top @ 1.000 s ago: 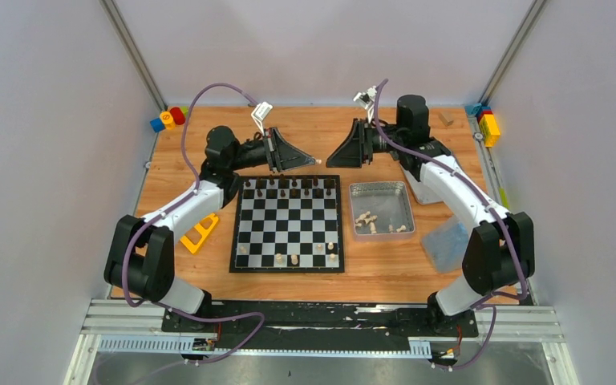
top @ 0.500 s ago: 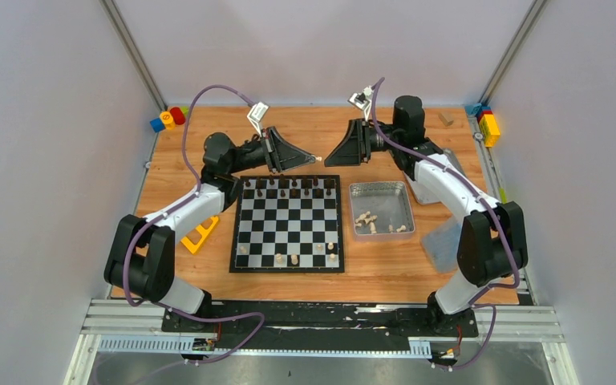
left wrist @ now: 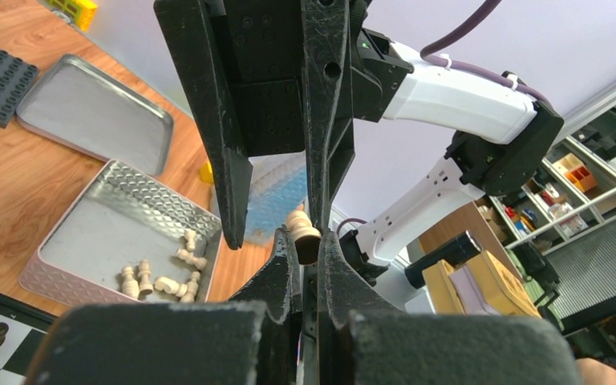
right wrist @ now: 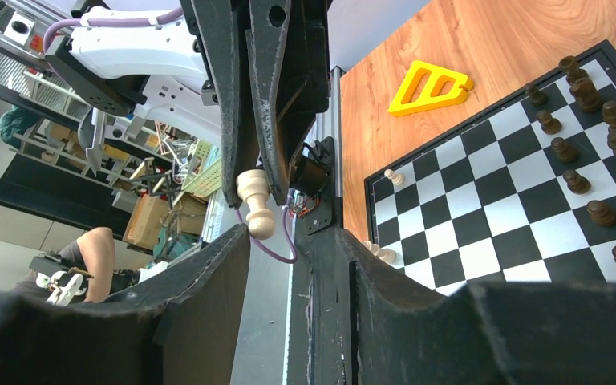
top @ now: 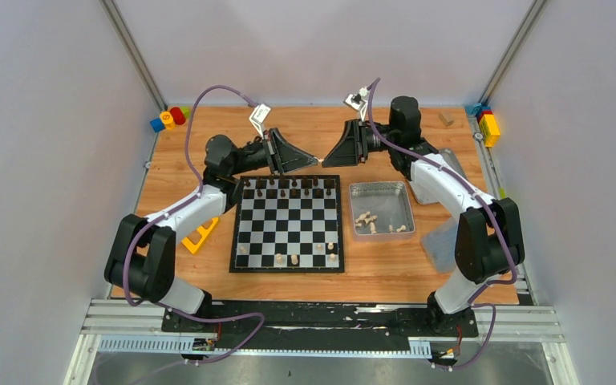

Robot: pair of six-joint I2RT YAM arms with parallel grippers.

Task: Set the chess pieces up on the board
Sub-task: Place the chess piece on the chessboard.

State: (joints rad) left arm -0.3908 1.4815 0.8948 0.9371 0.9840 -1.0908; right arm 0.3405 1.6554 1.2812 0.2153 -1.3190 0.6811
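While a pale piece (left wrist: 303, 234) hangs in the air above the far edge of the board (top: 285, 228), it is pinched at one end between the closed fingers of the left end effector (left wrist: 305, 245). Its free end points toward the right end effector (right wrist: 289, 241). That end effector's jaws stand part-way apart, one on each side of the piece. No contact with the piece can be made out, so the hand-over is judged begun but not completed.

The board lies flat near the middle of the worktop (top: 176, 180), a little toward its left edge. Dark pieces (top: 289, 186) line the board's far edge, though their exact number cannot be read. Only a few placed pale pieces (top: 294, 259) stand along its near edge, with gaps between them. The middle rows are bare.

Just right of the board sits a tin (top: 389, 200), in which several loose pale pieces (top: 366, 219) lie on their sides.

The dark side is judged largely set. The pale side is far from full: the piece in the air and those in the tin have yet to be placed.
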